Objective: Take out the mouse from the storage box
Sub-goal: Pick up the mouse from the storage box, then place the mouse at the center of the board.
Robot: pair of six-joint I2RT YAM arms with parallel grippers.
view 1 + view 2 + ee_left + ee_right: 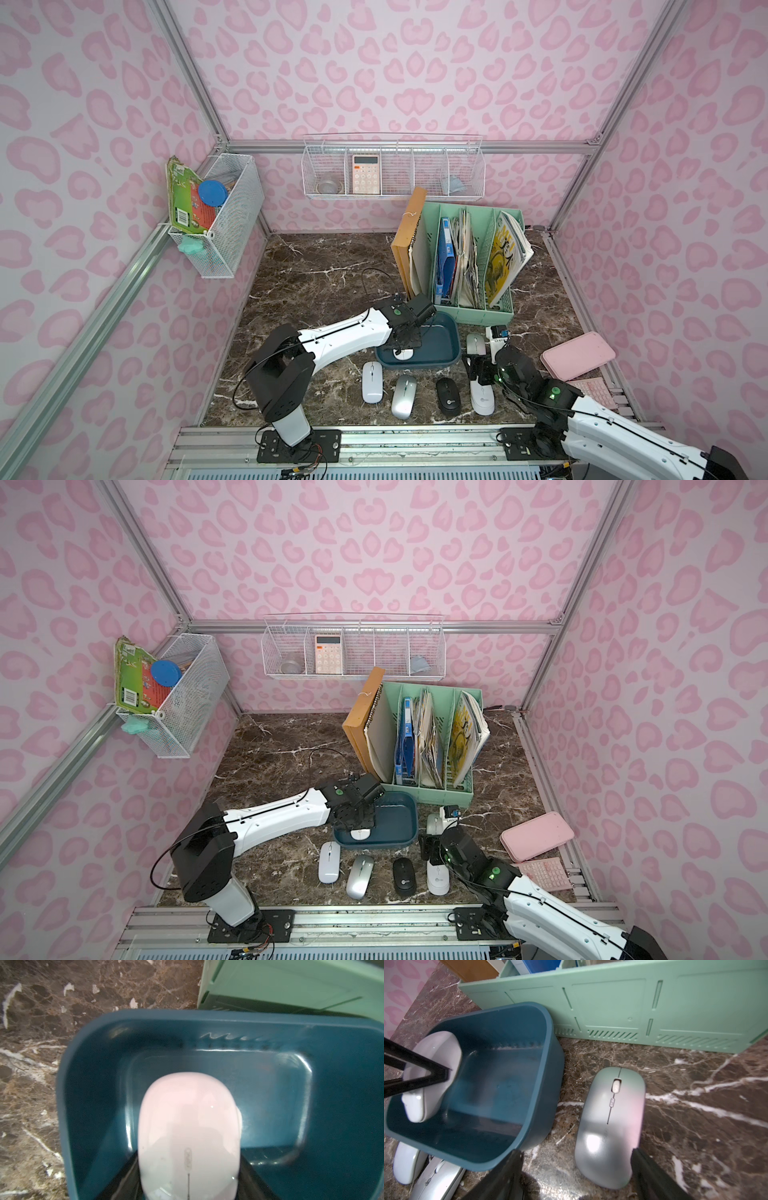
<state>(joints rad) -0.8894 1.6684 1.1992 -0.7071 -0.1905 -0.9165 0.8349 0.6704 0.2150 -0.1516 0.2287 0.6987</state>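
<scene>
- brown marble table point(316, 266); most things sit on its near half
- mint-green file organiser point(478, 315) upright at the back, stuffed with folders and magazines
- left arm reaches in from the left; left gripper point(406, 344) is down inside the storage box point(444, 338)
- storage box: dark teal, right in front of the organiser, corner just beside its front wall; only one mouse inside
- pink case point(577, 355) lies flat at the right edge, well apart from the box
- mouse point(187, 1122): white, at the near-left end of the box, within the rim; looks tilted in the right wrist view; can't tell whether it's off the floor
- left fingers point(442, 1074): black, one on each side of the mouse, pinching it
- right gripper point(576, 1153): low over the table just right of the box; fingers point(512, 1169) spread wide, holding nothing
- silver mouse point(610, 1126) lies flat between those spread fingers, beside the box's right wall; no finger contact visible
- row in front of the box, left to right: white mouse point(372, 382), grey mouse point(404, 397), black mouse point(448, 397), second white mouse point(482, 400); the last is partly under the right gripper
</scene>
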